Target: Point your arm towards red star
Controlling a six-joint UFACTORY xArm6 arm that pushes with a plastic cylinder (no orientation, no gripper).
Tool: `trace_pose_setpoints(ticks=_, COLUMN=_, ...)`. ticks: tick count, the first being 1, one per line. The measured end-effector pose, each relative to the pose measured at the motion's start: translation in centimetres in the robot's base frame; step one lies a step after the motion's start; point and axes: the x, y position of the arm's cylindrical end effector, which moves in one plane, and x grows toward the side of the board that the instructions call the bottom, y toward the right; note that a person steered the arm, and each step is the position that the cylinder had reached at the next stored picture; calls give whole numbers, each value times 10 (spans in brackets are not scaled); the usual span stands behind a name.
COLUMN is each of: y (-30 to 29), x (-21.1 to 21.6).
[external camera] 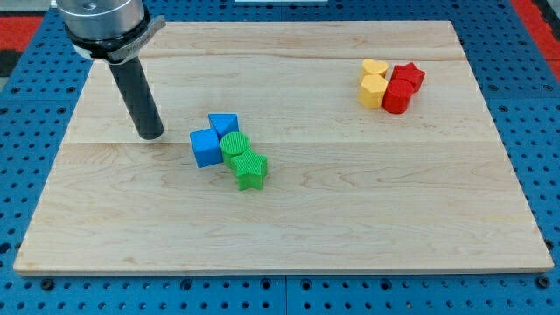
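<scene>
Dark and straight, the rod comes down from the upper left of the frame and my tip (151, 134) rests on the pale wooden board (289, 219) in its left half; it has no jaws and holds nothing, standing apart from every block. Just to the tip's right, near the frame's middle, lies a tight cluster: a blue cube (206, 147) with a second blue block (224, 124) touching it above and to the right, a green cylinder (234, 145) pressed against both, and a green star (251, 169) touching the cylinder's lower right. Well apart, in the upper right of the frame, sits the second cluster. The red star (408, 75) is its rightmost piece, with a red cylinder (397, 96) touching it below, a yellow heart (374, 67) to the star's left, and a yellow block (373, 89) under the heart, beside the red cylinder.
</scene>
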Motion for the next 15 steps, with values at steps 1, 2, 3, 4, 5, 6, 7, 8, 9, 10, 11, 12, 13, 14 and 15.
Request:
trace_pose_setpoints(ticks=1, y=0, x=-22)
trace_pose_setpoints(ticks=2, y=12, x=-49)
trace_pose_setpoints(ticks=3, y=55, x=-71)
trace_pose_setpoints(ticks=4, y=88, x=-83)
trace_pose_setpoints(ticks=5, y=92, x=-87)
trace_pose_setpoints(ticks=6, y=91, x=-95)
trace_pose_setpoints(ticks=7, y=93, x=-132)
trace_pose_setpoints(ticks=8, y=155, x=-161)
trace_pose_setpoints(ticks=9, y=227, x=-175)
trace_pose_setpoints(ticks=10, y=313, x=-180)
trace_pose_setpoints(ticks=11, y=378, x=-180)
trace_pose_setpoints(ticks=12, y=413, x=-178)
trace_pose_setpoints(ticks=13, y=446, x=-164)
trace_pose_setpoints(ticks=14, y=456, x=-143)
trace_pose_setpoints(ticks=15, y=450, x=-120)
